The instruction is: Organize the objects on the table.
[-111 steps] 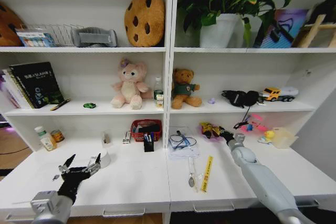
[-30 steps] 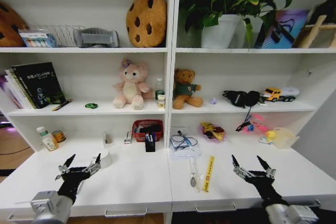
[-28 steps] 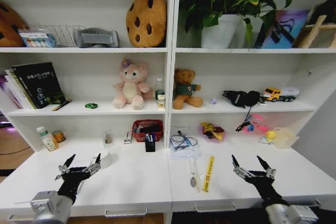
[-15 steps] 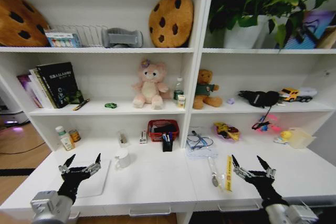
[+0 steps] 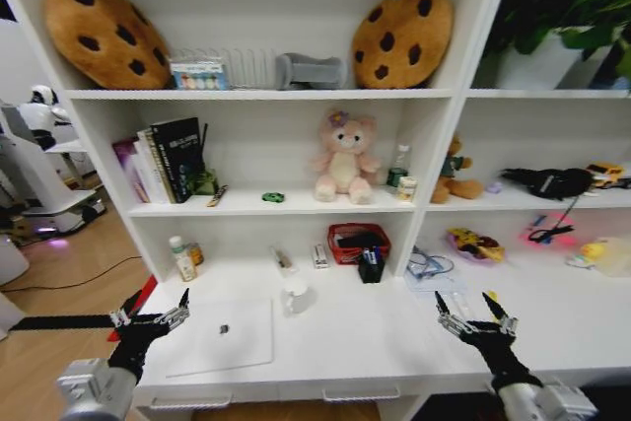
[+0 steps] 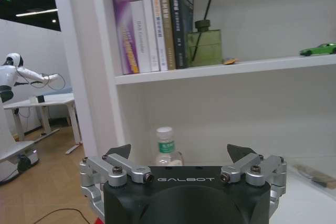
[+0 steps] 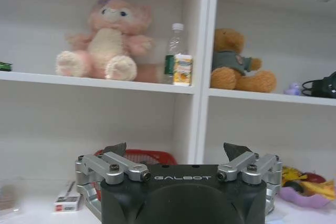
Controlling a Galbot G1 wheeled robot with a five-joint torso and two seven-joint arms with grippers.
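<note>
Office-like robot lab, white desk (image 5: pixel 325 357), bookshelves (image 5: pixel 266 206), humanoid robot (image 5: pixel 35 160) standing behind

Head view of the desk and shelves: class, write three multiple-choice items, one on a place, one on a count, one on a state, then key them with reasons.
1. Where does the silver laptop lie?
A. on the white desk, left part
B. on the top shelf
C. on the floor

2. How many cookie-shaped cushions stand on the top shelf?
A. one
B. two
C. four

3. How are the two grippers?
A. both open, holding nothing
B. both shut on pens
C. left open, right shut

Key: 1 A, the closed laptop lies flat near the left gripper. 2 B, one cushion left, one cushion right. 3 A, the right gripper and the left both show spread fingers.
</note>
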